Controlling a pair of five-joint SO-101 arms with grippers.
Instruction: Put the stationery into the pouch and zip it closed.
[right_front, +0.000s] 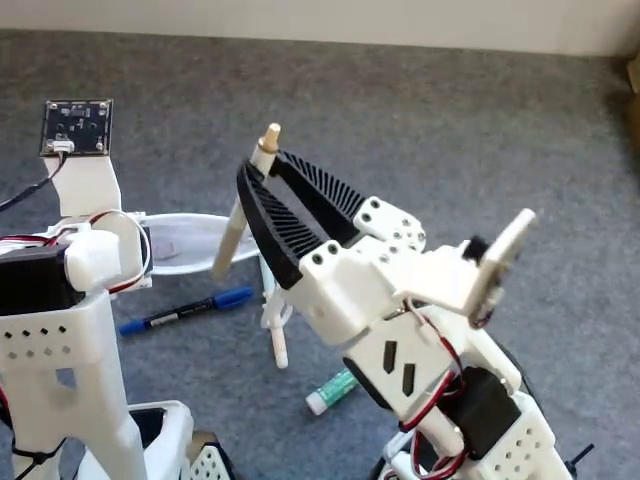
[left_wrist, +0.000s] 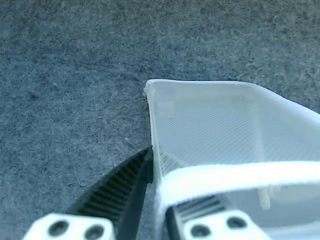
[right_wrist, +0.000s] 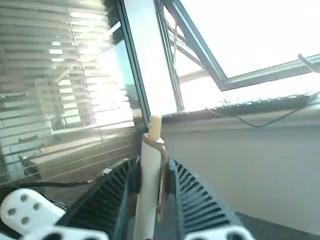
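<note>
The grey felted table surface (right_front: 430, 120) carries everything. The right arm (right_front: 400, 340) rises from the near right, its forearm angled up toward the middle. The left arm (right_front: 70, 330) stands at the near left corner.

The pouch (right_front: 195, 240), translucent white with a fine ribbed weave, is held up over the left half of the surface, roughly midway between the far edge and the near one. Its mouth gapes open. The left gripper (left_wrist: 157, 185) is clamped narrow on the pouch's edge, one black ribbed finger outside the wall and the other showing through the fabric from inside.

The right gripper (right_front: 265, 163) is lifted clear of the surface, above the pouch's right end, pinching a cream-coloured pen (right_front: 229, 245) between its fingers. The pen is tilted, its top past the fingertips and its lower end hanging down over the pouch's mouth; whether it touches the pouch cannot be told.

A blue pen (right_front: 185, 313) lies on the surface just nearer than the pouch. A white pen (right_front: 277, 335) lies right of it, pointing toward the near edge. A green and white stick (right_front: 333, 390) lies nearer still, beside the right arm.
</note>
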